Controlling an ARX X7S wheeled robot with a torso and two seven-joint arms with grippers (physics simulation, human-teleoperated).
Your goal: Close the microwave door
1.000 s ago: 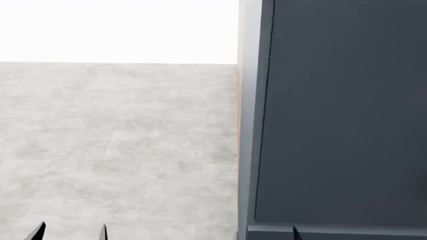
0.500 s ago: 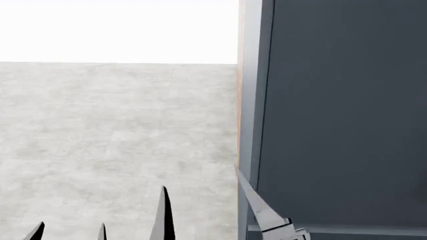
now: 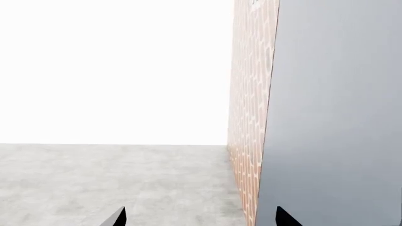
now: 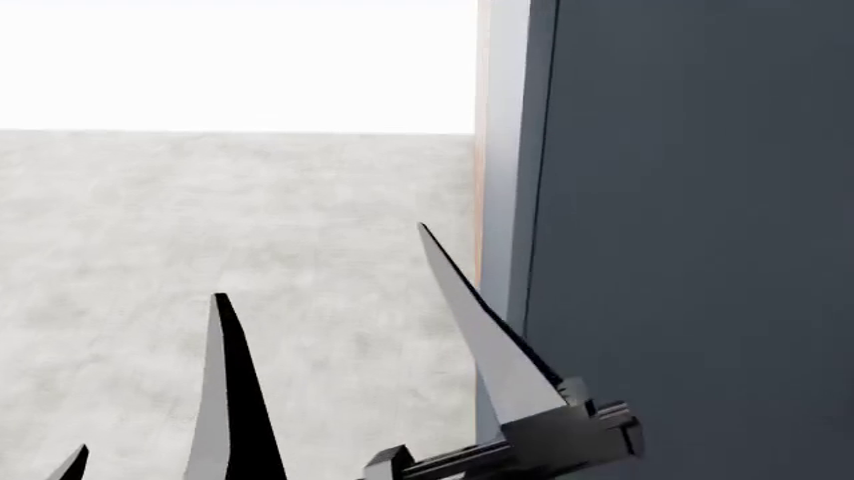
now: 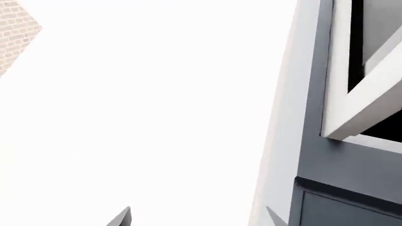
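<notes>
In the right wrist view the microwave door shows as a white-edged panel standing ajar, with a dark opening behind it. It sits above a dark grey cabinet front. My right gripper is open and empty, its two long fingers pointing up just left of the tall grey cabinet; the same gripper shows only its two tips in its own wrist view. My left gripper is open too, low over the floor with nothing between its fingers. The head view does not show the microwave.
The grey cabinet side fills the right of the left wrist view, with a strip of brick wall behind it. Pale grey floor stretches to the left, ending at a white background.
My right gripper has risen into the head view, from one tip at the bottom edge to both fingers spread beside the cabinet's left edge. The left gripper's tip stays at the bottom left.
</notes>
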